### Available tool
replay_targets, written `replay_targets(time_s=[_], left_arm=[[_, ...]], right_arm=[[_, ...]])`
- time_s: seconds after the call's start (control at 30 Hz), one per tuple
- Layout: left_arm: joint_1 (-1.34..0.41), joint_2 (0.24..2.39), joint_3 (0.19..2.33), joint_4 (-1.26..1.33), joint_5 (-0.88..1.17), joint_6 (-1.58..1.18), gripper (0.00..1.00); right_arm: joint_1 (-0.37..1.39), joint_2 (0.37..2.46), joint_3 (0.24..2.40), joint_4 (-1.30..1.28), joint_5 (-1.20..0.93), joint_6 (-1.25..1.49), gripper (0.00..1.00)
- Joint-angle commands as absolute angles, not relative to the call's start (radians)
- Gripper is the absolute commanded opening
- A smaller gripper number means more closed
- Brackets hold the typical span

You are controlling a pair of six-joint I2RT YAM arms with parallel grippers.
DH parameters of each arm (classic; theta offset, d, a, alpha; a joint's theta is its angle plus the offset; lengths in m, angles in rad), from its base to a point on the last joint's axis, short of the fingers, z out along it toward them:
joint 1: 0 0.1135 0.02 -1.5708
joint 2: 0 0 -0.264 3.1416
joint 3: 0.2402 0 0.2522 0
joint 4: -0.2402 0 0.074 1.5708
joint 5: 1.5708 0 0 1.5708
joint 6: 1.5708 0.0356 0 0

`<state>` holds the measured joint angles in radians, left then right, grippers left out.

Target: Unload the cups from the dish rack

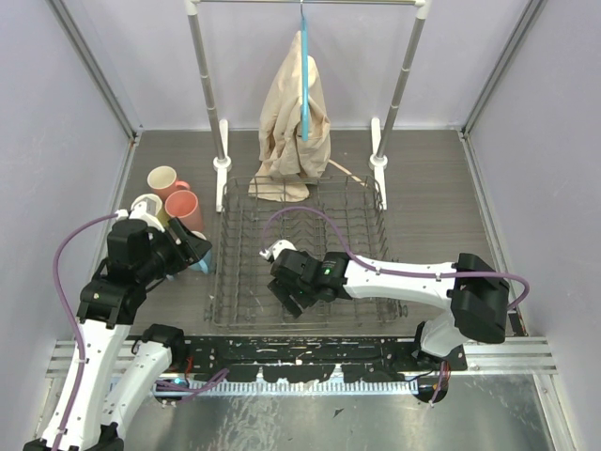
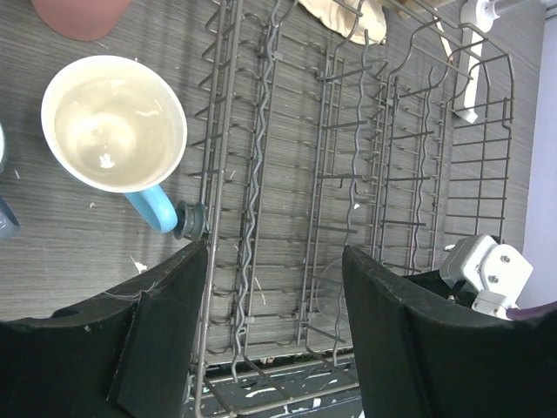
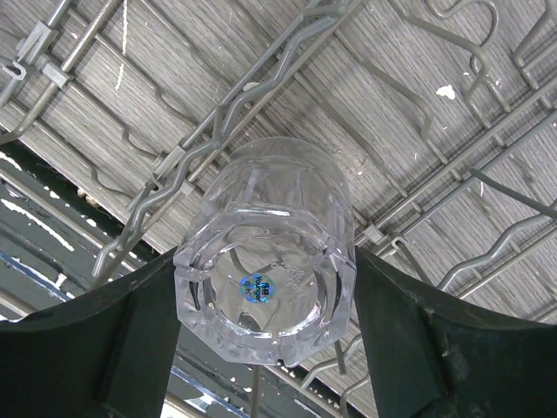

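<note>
1. Nearest us in the right wrist view, the right gripper has a finger on each side of the clear glass; whether it has a hold on it yet, and how firm, we cannot tell.
2. The glass sits in the near middle part of the dish rack, its thick base facing the wrist camera and its mouth pointing down towards the wires.
3. We judge the glass stiff, smooth and slippery, light apart from its heavy base, and breakable if it knocks a prong; the faceted wall offers flat faces to the fingers.
4. We judge the best hold to be across the wall near the base, where the weight sits; a lift straight away from the wires should avoid snagging.
5. The left gripper hangs wide and empty over the rack's left edge; the light blue mug stands upright on the surface just beside the rack.
6. A salmon-pink mug and a pale yellow mug also stand there, outside the rack.
</note>
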<state>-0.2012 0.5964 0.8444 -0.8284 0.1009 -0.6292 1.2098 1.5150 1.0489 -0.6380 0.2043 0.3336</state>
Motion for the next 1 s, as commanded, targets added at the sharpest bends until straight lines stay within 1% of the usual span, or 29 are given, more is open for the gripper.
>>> replay_targets(time_s=[0.0,0.1,0.13,0.3,0.4,0.43,0.47,0.53,0.97], left_arm=[[-0.206,0.602,0.835,-0.821,0.126,-0.623,0.70],[-0.206,0.599,0.837,-0.821,0.124,-0.622,0.70],[-0.206,0.597,0.837,-0.821,0.123,-0.622,0.70],[-0.205,0.597,0.837,-0.821,0.123,-0.624,0.70],[-0.205,0.597,0.841,-0.821,0.124,-0.627,0.70],[-0.206,0.597,0.844,-0.821,0.124,-0.626,0.70],[-0.206,0.597,0.846,-0.821,0.125,-0.626,0.70],[-0.205,0.598,0.853,-0.821,0.125,-0.626,0.70],[-0.206,0.595,0.889,-0.862,0.125,-0.633,0.70]], right_arm=[[1.214,1.502,1.046,-0.579,0.190,0.332,0.76],[1.212,1.508,1.034,-0.576,0.195,0.331,0.70],[1.211,1.508,1.029,-0.575,0.194,0.330,0.65],[1.207,1.500,1.028,-0.578,0.199,0.331,0.24],[1.207,1.489,1.039,-0.597,0.209,0.334,0.06],[1.207,1.483,1.046,-0.606,0.210,0.336,0.02],[1.207,1.475,1.053,-0.615,0.210,0.338,0.01],[1.207,1.454,1.071,-0.635,0.251,0.342,0.01],[1.207,1.275,1.264,-0.767,0.349,0.339,0.01]])
